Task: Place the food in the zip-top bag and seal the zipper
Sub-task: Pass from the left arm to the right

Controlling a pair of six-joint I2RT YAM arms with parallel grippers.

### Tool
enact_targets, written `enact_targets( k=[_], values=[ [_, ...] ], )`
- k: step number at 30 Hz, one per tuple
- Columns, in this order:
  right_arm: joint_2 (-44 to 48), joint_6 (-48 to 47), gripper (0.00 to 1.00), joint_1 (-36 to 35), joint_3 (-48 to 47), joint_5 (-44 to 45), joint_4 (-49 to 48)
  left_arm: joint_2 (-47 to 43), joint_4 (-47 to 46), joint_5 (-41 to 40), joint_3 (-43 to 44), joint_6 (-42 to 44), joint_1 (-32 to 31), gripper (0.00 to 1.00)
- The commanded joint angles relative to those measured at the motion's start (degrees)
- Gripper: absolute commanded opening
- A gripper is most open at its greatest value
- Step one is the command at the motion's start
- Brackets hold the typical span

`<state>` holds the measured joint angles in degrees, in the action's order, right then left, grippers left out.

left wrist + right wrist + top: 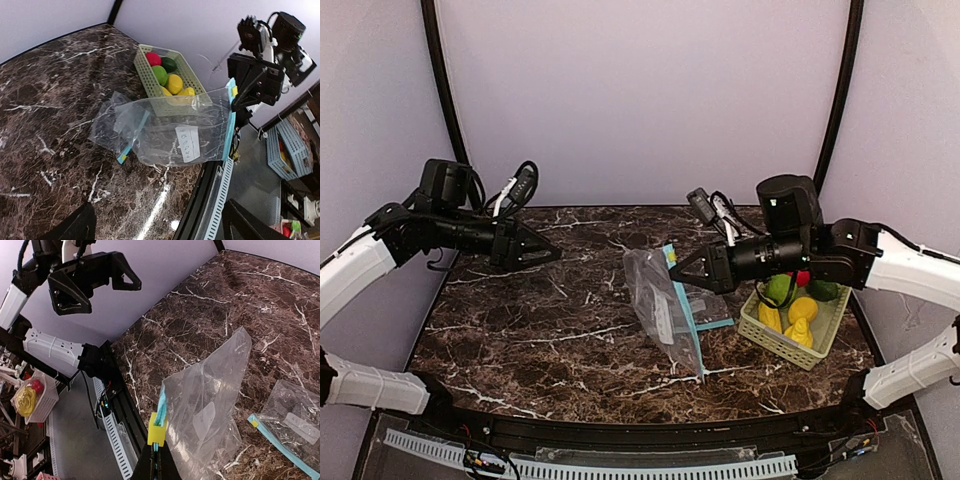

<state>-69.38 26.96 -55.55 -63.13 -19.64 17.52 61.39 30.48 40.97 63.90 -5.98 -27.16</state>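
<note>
Your right end effector is pinching the zip-top bag by its zipper edge; your left end effector is hanging released near the table's far-left corner.

The top view looks down from above and behind the robot, taking in the whole marble table. The left wrist camera faces across it toward the right gripper, and the right wrist camera looks back toward the left gripper, both closer in. All 3 share the clear bag.
</note>
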Motion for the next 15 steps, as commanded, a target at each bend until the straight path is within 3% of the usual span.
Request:
enact_targets(
  k=[1, 9, 11, 15],
  values=[
    [-1.57, -3.54, 0.0, -2.12, -2.9, -7.31, 3.93, 4.27, -3.09, 5.29, 5.76, 8.17, -7.66, 0.89],
    [-5.48, -4.4, 0.0, -4.53, -5.22, -11.51, 3.84, 17.31, -4.64, 10.37, 11.2, 13.68, -18.75, 0.9],
    [-6.05, -4.21, 0.0, -4.66, -5.27, -11.65, 3.76, 18.31, -7.54, 11.16, 9.42, 13.16, -20.38, 0.83],
    [-6.74, -3.59, 0.0, -4.91, -5.36, -11.65, 3.6, 18.44, -16.98, 15.97, 4.62, 8.26, -20.91, 0.59]
  ],
)
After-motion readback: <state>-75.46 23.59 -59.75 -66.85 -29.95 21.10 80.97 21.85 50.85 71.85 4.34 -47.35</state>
